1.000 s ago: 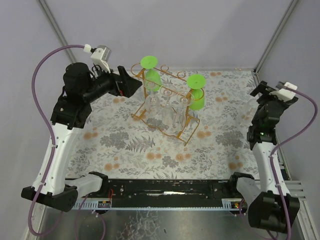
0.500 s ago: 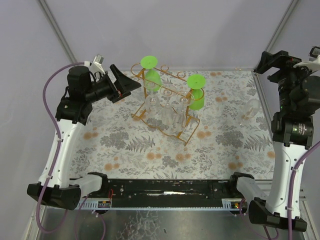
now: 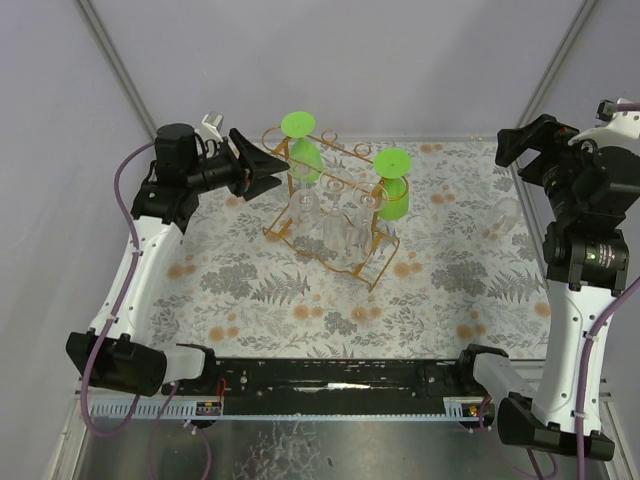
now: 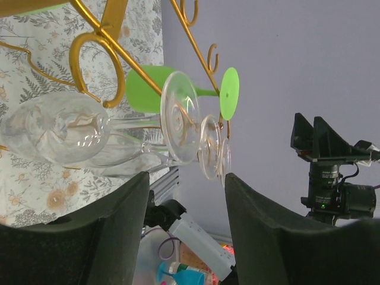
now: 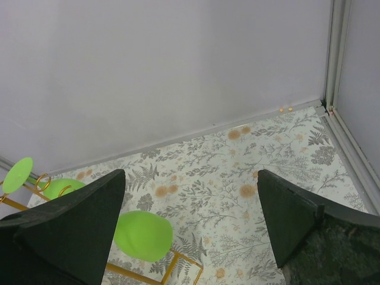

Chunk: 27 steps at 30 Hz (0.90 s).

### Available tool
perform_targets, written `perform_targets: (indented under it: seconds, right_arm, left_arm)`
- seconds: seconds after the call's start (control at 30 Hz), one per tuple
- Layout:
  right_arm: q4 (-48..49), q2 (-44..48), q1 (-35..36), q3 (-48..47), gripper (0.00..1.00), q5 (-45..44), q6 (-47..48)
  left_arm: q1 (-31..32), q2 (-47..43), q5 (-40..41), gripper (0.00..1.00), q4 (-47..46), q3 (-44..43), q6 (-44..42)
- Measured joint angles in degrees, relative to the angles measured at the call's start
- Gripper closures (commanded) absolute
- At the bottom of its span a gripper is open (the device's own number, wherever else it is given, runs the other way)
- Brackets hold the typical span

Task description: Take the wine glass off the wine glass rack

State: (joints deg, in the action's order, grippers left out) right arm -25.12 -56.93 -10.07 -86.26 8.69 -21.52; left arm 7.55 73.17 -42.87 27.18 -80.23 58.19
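Nosing the black two-finger left gripper [image 3: 262, 168] up to the thin golden-orange wire wine glass rack [image 4: 113, 21], nearer than a second ago, jaws narrowing yet parted, gripping nothing. Lining up on the clear stemmed wine glass [image 4: 59, 133] hanging inverted just ahead, unclaimed. Keeping the raised right gripper [image 5: 190, 175] spread, empty.

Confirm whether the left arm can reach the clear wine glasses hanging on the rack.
Probably yes: the left end effector sits beside the wine glass rack, jaws apart, clear wine glasses straight ahead with nothing between.

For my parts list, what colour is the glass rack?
The rack is golden orange; left wrist view.
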Motion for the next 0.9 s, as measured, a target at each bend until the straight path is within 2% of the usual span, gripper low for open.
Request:
perform_targets:
  seconds: [0.3,0.9]
  right_arm:
    - [0.0,1.29,0.0,0.0,0.01,0.0,-0.94]
    - [0.0,0.61,0.0,0.0,0.01,-0.04,-1.03]
  left_arm:
    - [0.0,2.08,-1.31,0.6,-4.57,1.6,3.43]
    - [0.0,4.26,-1.73,0.68,-7.96,2.05,5.01]
